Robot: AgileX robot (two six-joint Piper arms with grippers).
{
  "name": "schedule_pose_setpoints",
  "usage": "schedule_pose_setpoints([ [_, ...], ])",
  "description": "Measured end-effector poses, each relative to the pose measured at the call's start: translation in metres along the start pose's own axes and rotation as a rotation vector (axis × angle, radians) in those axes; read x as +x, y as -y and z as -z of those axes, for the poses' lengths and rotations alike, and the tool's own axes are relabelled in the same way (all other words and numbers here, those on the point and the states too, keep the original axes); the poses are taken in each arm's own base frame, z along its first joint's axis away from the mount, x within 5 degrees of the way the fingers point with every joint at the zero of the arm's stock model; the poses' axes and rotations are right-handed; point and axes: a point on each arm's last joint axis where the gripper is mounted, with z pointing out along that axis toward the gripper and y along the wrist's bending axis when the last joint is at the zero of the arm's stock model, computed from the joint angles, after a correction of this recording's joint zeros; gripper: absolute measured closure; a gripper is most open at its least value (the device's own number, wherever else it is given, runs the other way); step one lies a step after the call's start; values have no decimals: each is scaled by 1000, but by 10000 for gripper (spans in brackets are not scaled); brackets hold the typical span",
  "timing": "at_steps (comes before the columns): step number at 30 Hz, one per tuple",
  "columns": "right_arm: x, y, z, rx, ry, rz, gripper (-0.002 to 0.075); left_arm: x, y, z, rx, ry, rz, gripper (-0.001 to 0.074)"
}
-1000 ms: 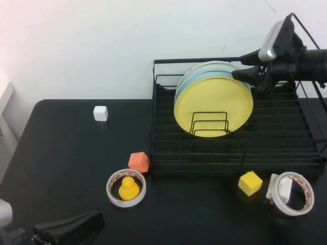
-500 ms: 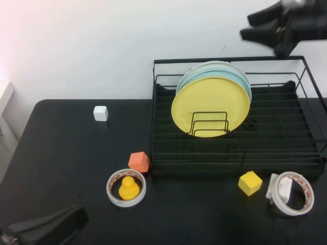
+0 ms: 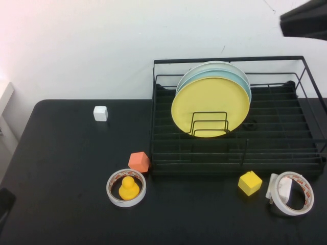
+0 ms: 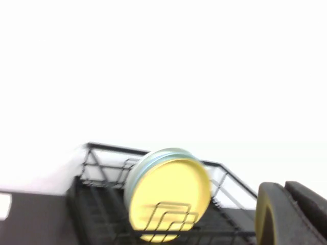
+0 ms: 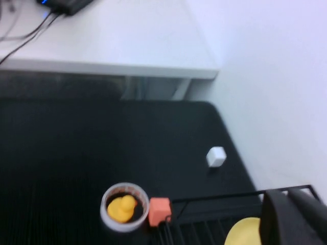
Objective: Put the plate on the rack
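Note:
The yellow plate [image 3: 210,104] stands upright in the black wire rack [image 3: 286,153], held by the wire dividers and leaning on a light blue plate [image 3: 244,81] and a whitish plate behind it. My right gripper [image 3: 288,23] is high above the rack's far right corner, clear of the plates, shut and empty. Its wrist view shows the plate's edge [image 5: 245,232] and the rack rail [image 5: 214,196] beside the gripper [image 5: 288,196]. My left gripper [image 4: 283,186] is shut and empty; only a dark sliver of it [image 3: 4,201] shows at the near left edge. The left wrist view shows the plate [image 4: 168,196] in the rack [image 4: 97,153].
On the black table in front of the rack lie an orange cube [image 3: 139,162], a tape ring with a yellow duck inside [image 3: 126,188], a yellow cube [image 3: 250,183] and a tape roll [image 3: 291,200]. A white cube [image 3: 100,113] sits at the far left.
My right gripper left the yellow plate's rim and rose up and to the right, away from the rack. My left arm drew back almost out of the high view. The plate stays standing.

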Motion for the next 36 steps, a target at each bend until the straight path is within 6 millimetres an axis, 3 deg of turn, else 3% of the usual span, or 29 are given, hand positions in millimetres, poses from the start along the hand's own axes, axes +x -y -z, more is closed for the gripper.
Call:
schedule_pose_setpoints([
  [12,-18,-125,59,191,160,69,718,5,-10,0,-92,-4,-41,737],
  [22,-8,-232,97,334,257,159,718,5,-10,0,-92,-4,-40,736],
  [29,15,-267,103,361,148,185,720,5,-10,0,-92,-4,-41,736],
  [36,36,-287,97,170,-22,198,723,5,-10,0,-92,-4,-41,736],
])
